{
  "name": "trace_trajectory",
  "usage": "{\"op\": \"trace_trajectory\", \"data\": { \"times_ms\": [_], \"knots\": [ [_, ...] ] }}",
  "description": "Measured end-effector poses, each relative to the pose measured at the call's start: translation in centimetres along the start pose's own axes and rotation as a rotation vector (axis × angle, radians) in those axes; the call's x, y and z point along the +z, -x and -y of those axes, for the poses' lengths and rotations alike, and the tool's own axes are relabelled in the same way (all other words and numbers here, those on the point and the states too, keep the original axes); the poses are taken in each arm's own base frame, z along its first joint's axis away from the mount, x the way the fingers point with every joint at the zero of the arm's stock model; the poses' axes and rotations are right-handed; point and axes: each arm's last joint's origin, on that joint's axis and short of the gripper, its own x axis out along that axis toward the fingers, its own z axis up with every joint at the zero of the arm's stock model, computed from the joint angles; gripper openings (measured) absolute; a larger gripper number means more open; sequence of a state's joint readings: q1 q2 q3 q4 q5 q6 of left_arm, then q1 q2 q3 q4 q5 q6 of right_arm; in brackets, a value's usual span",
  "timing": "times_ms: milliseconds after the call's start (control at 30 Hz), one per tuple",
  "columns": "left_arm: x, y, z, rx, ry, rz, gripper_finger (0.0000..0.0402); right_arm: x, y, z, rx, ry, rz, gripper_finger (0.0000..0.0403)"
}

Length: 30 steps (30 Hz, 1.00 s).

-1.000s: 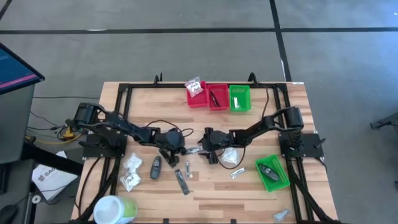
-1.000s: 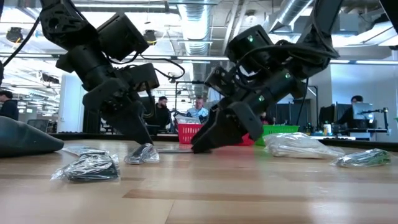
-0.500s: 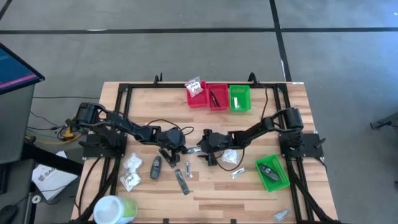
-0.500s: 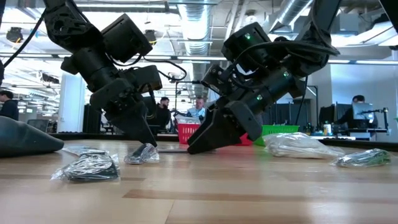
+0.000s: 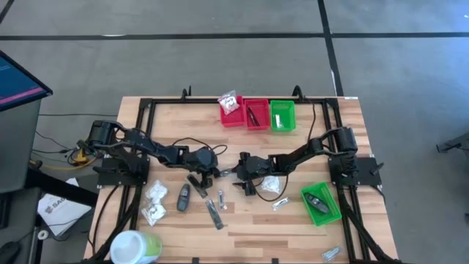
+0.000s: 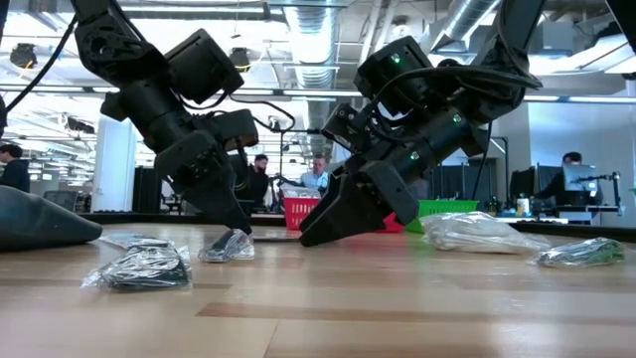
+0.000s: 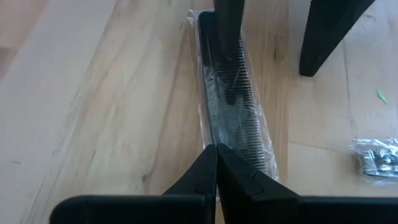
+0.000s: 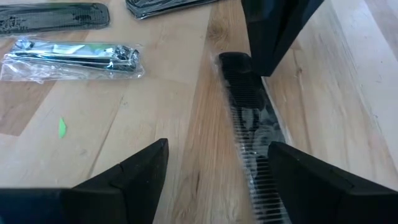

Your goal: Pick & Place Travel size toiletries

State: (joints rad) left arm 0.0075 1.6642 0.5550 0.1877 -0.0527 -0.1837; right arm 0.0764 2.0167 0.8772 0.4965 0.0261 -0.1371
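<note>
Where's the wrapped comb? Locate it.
High view: mid-table, the comb lies flat between the shut left gripper and the open right gripper.

1. A light wooden table (image 5: 293, 220) with a plank-patterned top carries everything, edged by a black metal frame (image 5: 146, 106).
2. At the far edge sit two red bins (image 5: 245, 114) and a green bin (image 5: 282, 116) side by side.
3. Another green bin (image 5: 320, 203) lies near the right front.
4. A black comb in clear wrap (image 7: 233, 112) lies flat mid-table.
5. White crinkly packets (image 5: 154, 202) lie at the left front, beside a dark oval (image 5: 184, 197).
6. A white-and-green tub (image 5: 135, 246) stands at the left front corner.
</note>
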Motion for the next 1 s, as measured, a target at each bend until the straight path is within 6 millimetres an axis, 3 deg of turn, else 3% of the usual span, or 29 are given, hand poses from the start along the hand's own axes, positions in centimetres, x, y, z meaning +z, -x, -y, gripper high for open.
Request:
{"op": "trace_trajectory", "data": {
  "times_ms": [167, 433, 1000],
  "knots": [
    [0.0, 0.0, 0.0, -0.002, -0.009, 0.001, 0.0001, 0.0, 0.0, 0.0, -0.012, 0.0, 0.0, 0.0268],
    [0.2, 1.2, 1.8, -0.061, -0.096, 0.053, 0.0001, 0.0, 0.0, 0.0, -0.044, 0.005, 0.001, 0.0268],
    [0.6, 1.1, 1.7, -0.036, -0.092, 0.095, 0.0001, 0.0, 0.0, 0.0, -0.051, 0.003, 0.003, 0.0268]
  ]
}}
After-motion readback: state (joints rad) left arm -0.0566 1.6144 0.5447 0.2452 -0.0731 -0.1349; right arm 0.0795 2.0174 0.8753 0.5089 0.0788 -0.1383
